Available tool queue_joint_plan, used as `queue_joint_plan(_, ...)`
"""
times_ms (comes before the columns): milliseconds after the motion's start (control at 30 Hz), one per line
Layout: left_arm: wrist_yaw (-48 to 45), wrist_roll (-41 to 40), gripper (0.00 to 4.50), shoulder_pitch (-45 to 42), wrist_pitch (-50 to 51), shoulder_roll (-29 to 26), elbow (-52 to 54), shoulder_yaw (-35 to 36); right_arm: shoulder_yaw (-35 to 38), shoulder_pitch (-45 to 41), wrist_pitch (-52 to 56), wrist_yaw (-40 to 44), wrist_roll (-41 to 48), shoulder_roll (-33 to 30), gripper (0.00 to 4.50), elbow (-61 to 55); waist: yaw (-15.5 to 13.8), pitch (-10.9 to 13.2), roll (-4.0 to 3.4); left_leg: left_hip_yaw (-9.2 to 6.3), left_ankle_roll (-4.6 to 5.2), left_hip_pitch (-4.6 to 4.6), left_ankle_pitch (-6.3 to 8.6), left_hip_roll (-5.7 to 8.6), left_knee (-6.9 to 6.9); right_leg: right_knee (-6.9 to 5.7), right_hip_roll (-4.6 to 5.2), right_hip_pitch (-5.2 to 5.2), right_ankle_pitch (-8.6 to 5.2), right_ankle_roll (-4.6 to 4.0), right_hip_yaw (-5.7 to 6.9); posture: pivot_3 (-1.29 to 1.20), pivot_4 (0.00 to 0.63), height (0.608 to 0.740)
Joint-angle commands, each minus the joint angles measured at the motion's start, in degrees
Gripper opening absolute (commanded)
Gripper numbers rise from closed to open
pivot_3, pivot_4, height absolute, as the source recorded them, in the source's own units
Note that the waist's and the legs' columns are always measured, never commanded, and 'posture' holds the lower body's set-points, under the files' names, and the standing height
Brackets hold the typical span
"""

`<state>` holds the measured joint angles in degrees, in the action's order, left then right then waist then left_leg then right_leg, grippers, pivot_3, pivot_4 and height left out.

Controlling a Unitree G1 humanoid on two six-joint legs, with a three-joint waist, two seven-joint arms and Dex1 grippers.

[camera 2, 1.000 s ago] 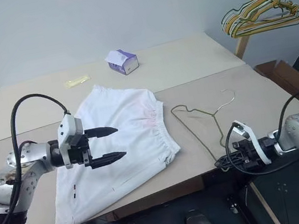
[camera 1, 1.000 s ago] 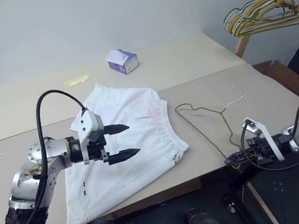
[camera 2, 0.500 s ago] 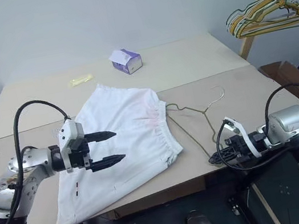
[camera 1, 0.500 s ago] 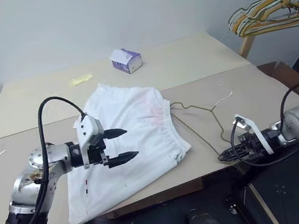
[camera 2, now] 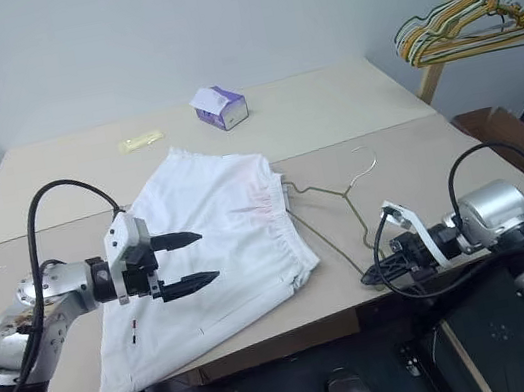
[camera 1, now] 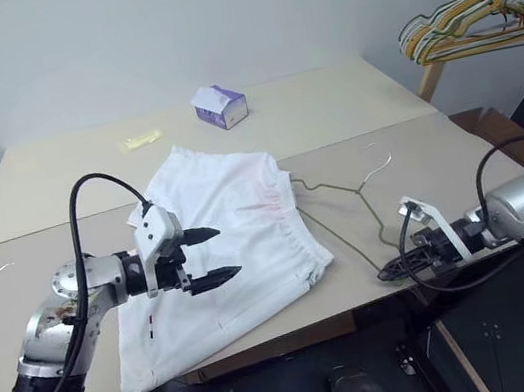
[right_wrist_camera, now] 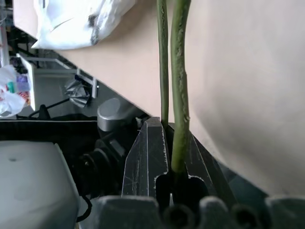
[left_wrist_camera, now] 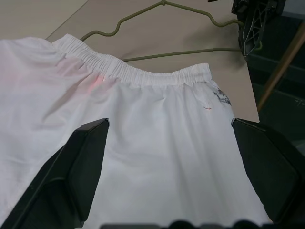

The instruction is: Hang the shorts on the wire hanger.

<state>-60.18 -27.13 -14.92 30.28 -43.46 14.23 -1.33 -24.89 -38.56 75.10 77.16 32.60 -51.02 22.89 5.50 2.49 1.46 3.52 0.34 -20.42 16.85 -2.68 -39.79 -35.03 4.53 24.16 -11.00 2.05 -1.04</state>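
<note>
White shorts (camera 1: 226, 253) lie flat on my bench (camera 1: 56, 176); left tool (camera 1: 210, 257) hovers over them, fingers spread; wire hanger (camera 1: 350, 203) lies at their 3 o'clock, right tool (camera 1: 389, 272) clamped on its end.

white shorts (camera 1: 226, 253), olive-green wire hanger (camera 1: 350, 203)

I see the white shorts (camera 1: 220, 244) spread flat on the table (camera 1: 56, 181), elastic waistband toward the olive wire hanger (camera 1: 345, 207), its far end tucked in at the waistband, its near end pinched.
</note>
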Motion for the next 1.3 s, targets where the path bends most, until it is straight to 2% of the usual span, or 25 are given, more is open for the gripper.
queue_joint_plan(33, 0.4, 0.9, 4.47, -0.4, -1.2, -0.1, 1.4, -0.2, -1.6, -4.2, -2.8, 2.4, -2.9, 1.8, 0.0, 4.5, -0.1, 0.0, 0.0, 0.0, 0.0, 0.0, 0.0, 0.0, 0.0, 0.0, 0.0, 0.0, 0.0, -0.01, 0.0, -0.04, 0.0, 0.74)
queue_joint_plan(367, 2.0, 1.3, 4.47, 1.0, -0.8, 0.3, 3.0, -0.2, -6.9, -11.7, -10.5, 9.7, -11.9, 8.0, 0.0, 18.3, -1.1, 0.0, -0.02, 0.0, 0.0, -0.06, 0.0, 0.0, -0.01, 0.0, 0.0, 0.04, 0.03, -0.04, 0.02, 0.0, 0.0, 0.74)
queue_joint_plan(567, 3.5, 2.8, 4.47, 1.0, -0.8, 0.6, 4.0, -1.3, -7.3, -17.4, -17.1, 11.3, -18.7, 13.4, 0.0, 30.8, -1.6, 0.0, -0.04, 0.0, -0.01, -0.06, 0.0, 0.0, -0.02, -0.03, 0.0, 0.03, 0.03, -0.05, 0.02, 0.01, 0.0, 0.74)
queue_joint_plan(700, 4.1, 2.5, 4.47, 0.8, -0.4, 1.3, 4.7, -1.7, -5.5, -20.7, -21.2, 10.9, -22.1, 16.9, 0.0, 38.1, -1.7, 0.0, -0.04, -0.01, -0.02, -0.1, -0.01, 0.0, -0.01, -0.02, 0.0, 0.05, 0.04, -0.05, 0.05, 0.02, 0.0, 0.74)
queue_joint_plan(867, 4.4, 2.6, 4.47, 1.1, -0.6, 1.2, 4.7, -1.4, 1.4, -23.3, -24.0, 6.8, -22.6, 19.1, 0.0, 44.3, -1.8, 0.0, -0.06, -0.02, -0.03, -0.1, -0.02, 0.0, -0.02, -0.03, 0.01, 0.05, 0.04, -0.06, 0.06, 0.03, 0.0, 0.74)
queue_joint_plan(1067, 4.7, 2.4, 4.47, 2.4, -0.7, 0.9, 5.0, -1.0, 6.9, -19.6, -33.7, 5.7, -23.0, 18.4, 0.0, 37.0, -1.7, 0.0, -0.06, -0.03, -0.04, -0.09, -0.02, 0.0, 0.0, -0.03, 0.01, 0.05, 0.04, -0.06, 0.06, 0.02, 0.0, 0.74)
queue_joint_plan(1300, 4.0, 2.8, 4.47, 0.7, -1.3, 1.0, 3.8, -1.7, 8.6, -10.5, -53.0, -3.2, -28.1, 16.5, 0.0, 18.5, -1.7, 0.0, -0.08, -0.02, -0.04, -0.09, -0.02, 0.0, 0.0, -0.05, 0.01, 0.06, 0.04, -0.05, 0.06, 0.0, 0.0, 0.74)
